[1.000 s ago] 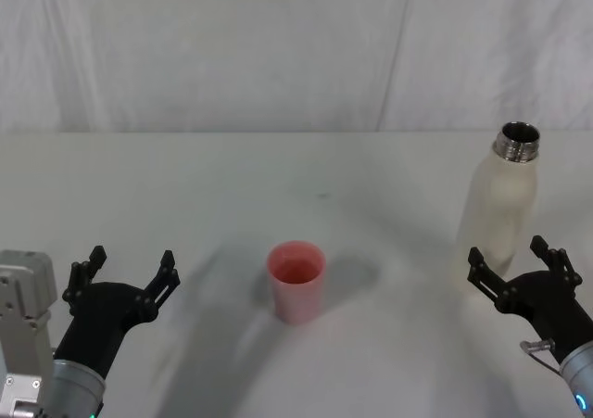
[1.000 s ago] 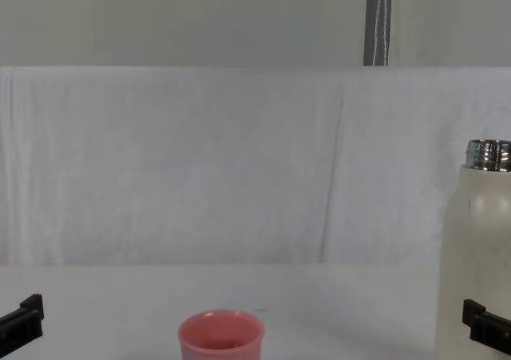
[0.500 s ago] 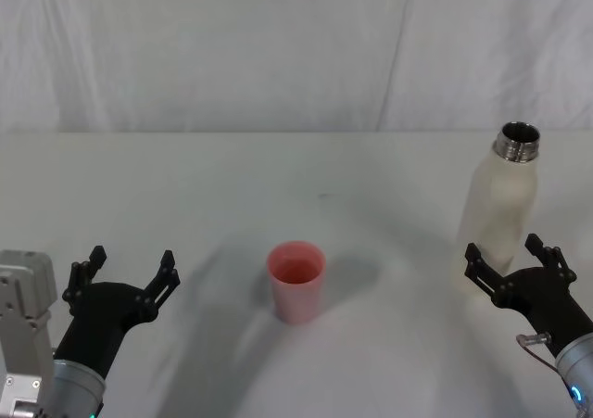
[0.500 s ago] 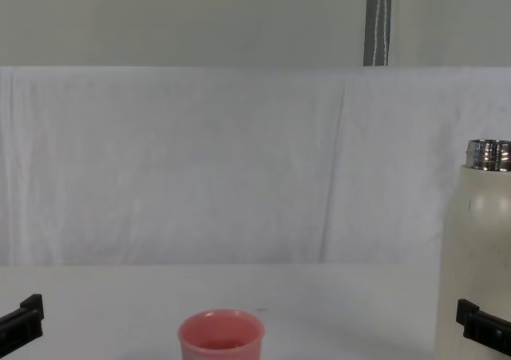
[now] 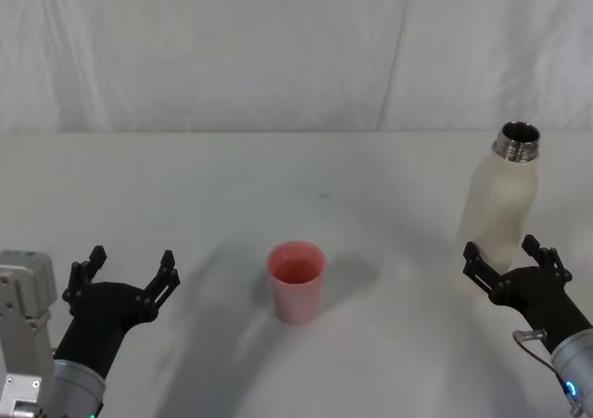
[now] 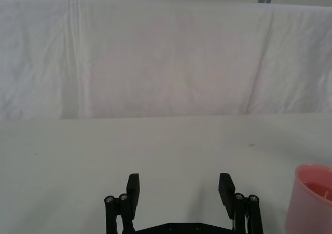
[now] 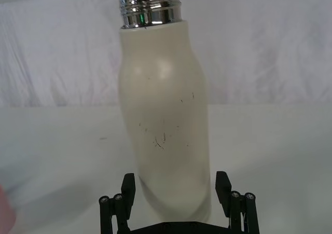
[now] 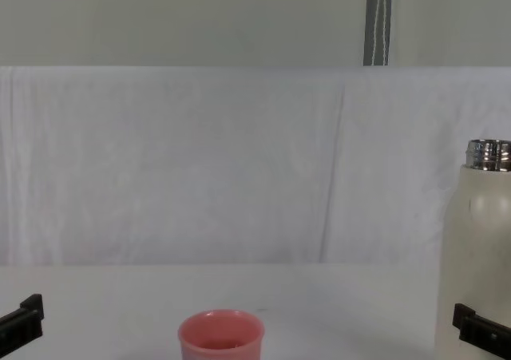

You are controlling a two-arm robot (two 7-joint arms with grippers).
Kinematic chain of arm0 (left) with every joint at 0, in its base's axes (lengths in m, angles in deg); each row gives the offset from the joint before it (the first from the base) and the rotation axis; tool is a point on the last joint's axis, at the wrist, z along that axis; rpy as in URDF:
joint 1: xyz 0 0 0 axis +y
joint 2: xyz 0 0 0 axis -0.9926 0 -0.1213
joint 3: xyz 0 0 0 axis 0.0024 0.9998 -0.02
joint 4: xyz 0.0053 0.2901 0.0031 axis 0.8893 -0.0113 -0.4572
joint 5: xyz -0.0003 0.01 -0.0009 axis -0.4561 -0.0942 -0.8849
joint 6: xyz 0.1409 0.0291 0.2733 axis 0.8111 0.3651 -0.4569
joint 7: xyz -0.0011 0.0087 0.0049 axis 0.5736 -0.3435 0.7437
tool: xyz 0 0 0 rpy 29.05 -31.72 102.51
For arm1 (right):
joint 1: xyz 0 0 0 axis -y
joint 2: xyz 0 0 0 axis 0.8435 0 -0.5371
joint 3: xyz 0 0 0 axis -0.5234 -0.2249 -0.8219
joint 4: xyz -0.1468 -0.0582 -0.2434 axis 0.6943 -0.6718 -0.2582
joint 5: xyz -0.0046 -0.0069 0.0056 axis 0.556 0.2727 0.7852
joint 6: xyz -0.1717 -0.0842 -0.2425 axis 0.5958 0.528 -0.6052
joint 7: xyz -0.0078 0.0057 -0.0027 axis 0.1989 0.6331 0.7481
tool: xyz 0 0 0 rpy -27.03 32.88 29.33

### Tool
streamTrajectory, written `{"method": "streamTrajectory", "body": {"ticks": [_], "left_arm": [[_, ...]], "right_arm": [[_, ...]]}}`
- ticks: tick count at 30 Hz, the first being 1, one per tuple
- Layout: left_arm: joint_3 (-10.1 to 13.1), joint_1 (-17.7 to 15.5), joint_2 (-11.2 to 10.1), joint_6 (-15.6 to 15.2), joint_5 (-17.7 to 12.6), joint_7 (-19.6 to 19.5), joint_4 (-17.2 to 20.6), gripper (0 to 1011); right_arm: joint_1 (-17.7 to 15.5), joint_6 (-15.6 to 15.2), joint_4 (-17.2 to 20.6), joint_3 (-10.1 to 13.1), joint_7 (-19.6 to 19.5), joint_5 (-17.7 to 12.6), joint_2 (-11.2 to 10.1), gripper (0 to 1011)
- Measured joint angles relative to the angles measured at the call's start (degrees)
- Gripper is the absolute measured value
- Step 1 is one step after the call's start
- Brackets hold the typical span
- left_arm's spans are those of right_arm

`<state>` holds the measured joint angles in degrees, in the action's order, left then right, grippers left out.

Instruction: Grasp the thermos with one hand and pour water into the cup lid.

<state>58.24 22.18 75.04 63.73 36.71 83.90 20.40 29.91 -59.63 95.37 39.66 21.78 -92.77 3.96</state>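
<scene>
The cream-white thermos (image 5: 501, 209) (image 7: 163, 130) (image 8: 477, 256) stands upright at the table's right, its steel neck uncapped. My right gripper (image 5: 505, 259) (image 7: 175, 192) is open just in front of its base, one finger on each side of the lower body, not closed on it. The salmon-pink cup lid (image 5: 296, 280) (image 8: 221, 340) (image 6: 313, 197) stands upright at the table's middle. My left gripper (image 5: 127, 270) (image 6: 180, 192) hovers open at the front left, well to the left of the cup lid, holding nothing.
A white cloth covers the table (image 5: 278, 177) and hangs as a backdrop behind it. A grey block (image 5: 20, 293) of the left arm sits at the lower left edge. Bare cloth lies between cup lid and thermos.
My right gripper has crept forward and slightly left toward the thermos base, its fingers now flanking it. The left gripper, cup lid and thermos have not moved.
</scene>
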Motion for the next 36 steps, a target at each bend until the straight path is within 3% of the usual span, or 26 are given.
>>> {"method": "streamTrajectory", "body": {"ticks": [18, 36], "left_arm": [[0.0, 0.0, 0.0, 0.0, 0.0, 0.0, 0.0, 1001], [0.0, 0.0, 0.0, 0.0, 0.0, 0.0, 0.0, 1001]], "right_arm": [[2.6, 0.4, -3.7, -0.5, 0.0, -1.4, 0.3, 1000], [4.0, 0.4, -4.3, -1.3, -0.1, -1.2, 0.0, 1000]]}}
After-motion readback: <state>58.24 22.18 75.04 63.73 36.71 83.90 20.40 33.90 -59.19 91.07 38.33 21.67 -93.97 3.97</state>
